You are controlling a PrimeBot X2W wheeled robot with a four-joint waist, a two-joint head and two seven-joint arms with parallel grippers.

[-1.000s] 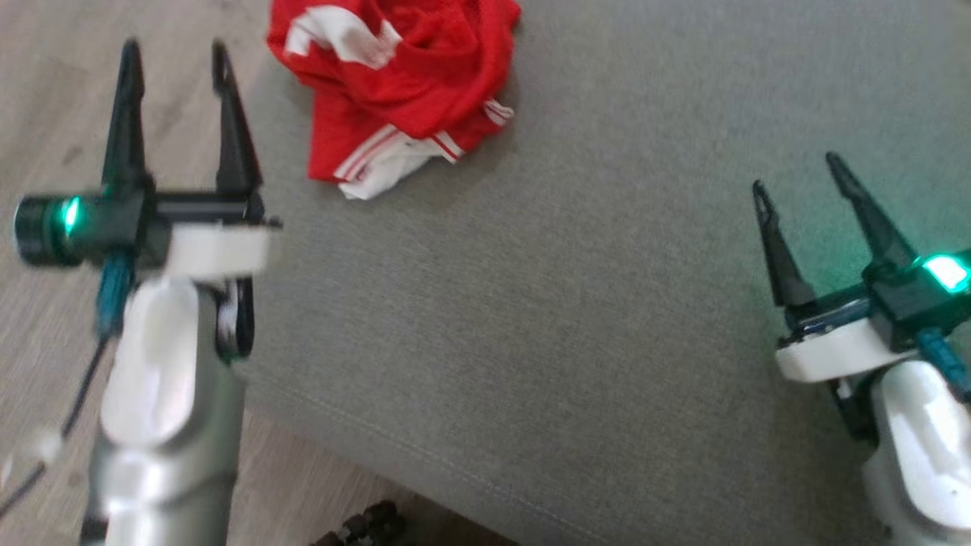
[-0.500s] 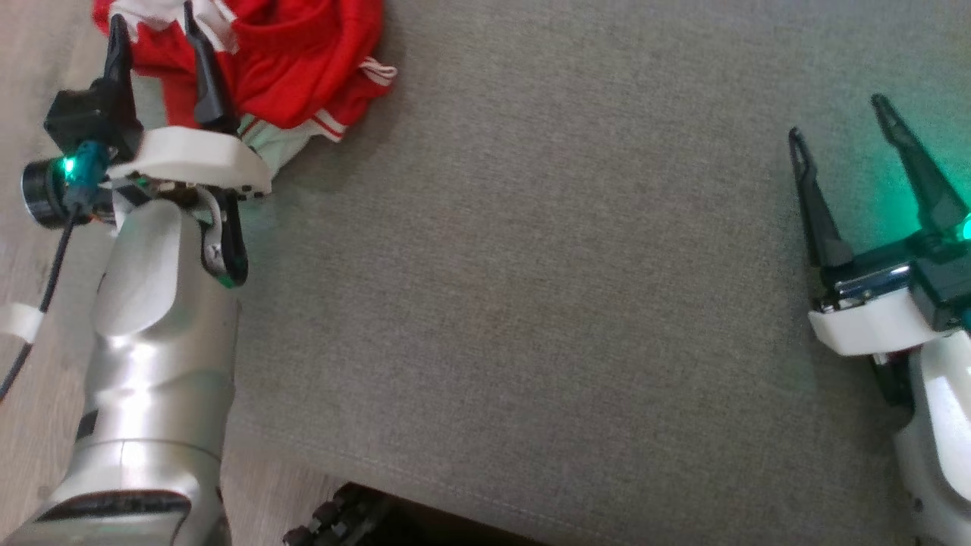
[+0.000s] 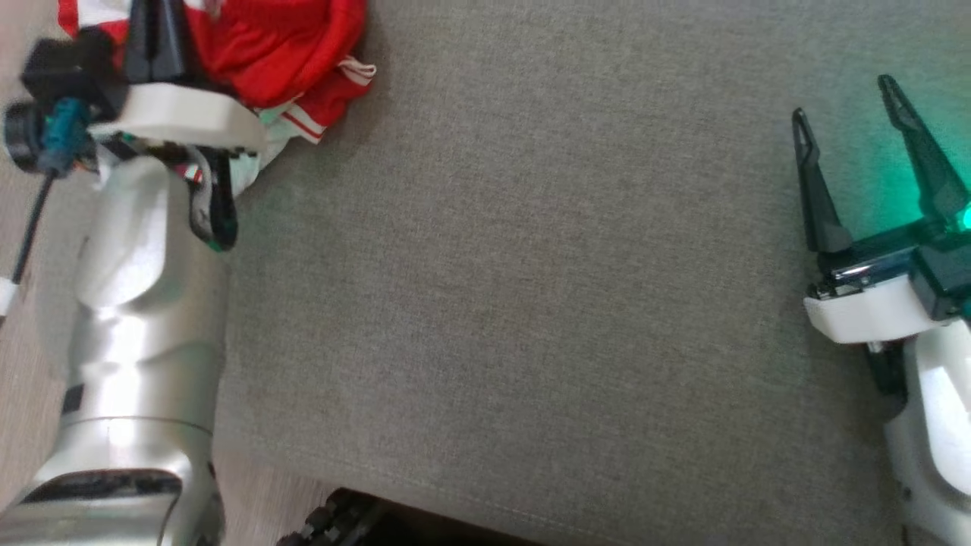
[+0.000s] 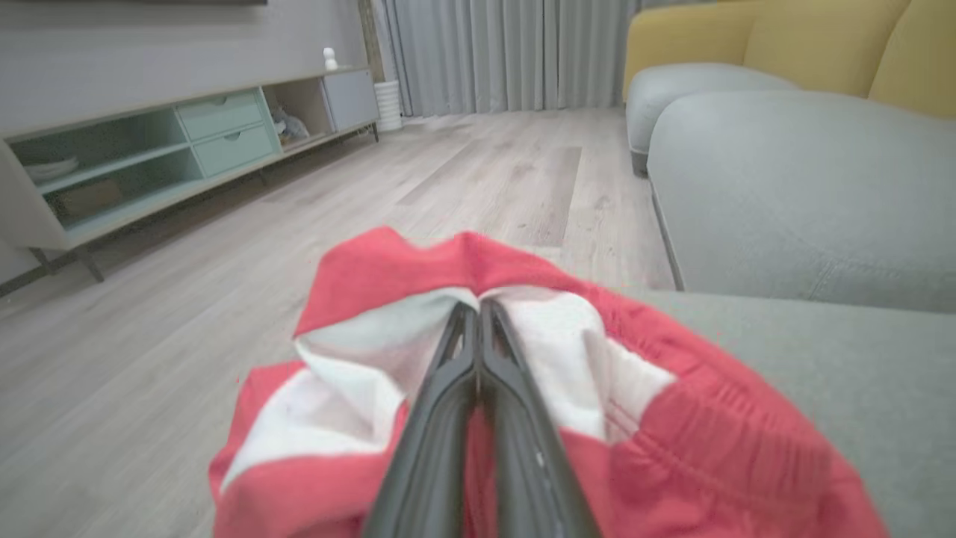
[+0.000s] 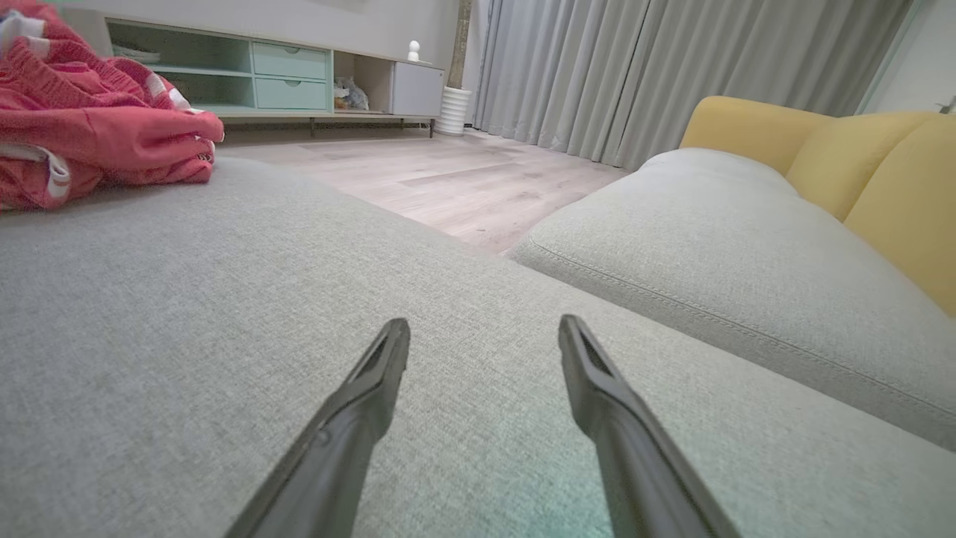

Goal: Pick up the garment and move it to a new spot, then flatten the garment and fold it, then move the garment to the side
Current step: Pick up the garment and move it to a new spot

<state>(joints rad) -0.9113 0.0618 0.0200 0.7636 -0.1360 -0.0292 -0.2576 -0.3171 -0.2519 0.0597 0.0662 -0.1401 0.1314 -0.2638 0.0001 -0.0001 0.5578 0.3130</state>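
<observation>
While the grey cushion (image 3: 546,303) spreads across most of the head view, we see wood floor (image 3: 26,356) along its left edge. From the right wrist we also see a yellow-backed sofa (image 5: 859,164) with a grey seat of its own beyond a strip of that floor, and a low sideboard (image 5: 284,67) against the far wall. The garment (image 3: 288,45), red with white stripes, lies crumpled at the cushion's far left corner, close to the edge. Our left pincer (image 4: 478,308) is clamped on it: from the left wrist we see its two fingers meeting at the tips, with a white fold puckered around them. Our right pincer (image 3: 843,98) stands over bare cushion on the right, well apart from the garment, its fingers spread and holding nothing, a green glow on the fabric beside it.
</observation>
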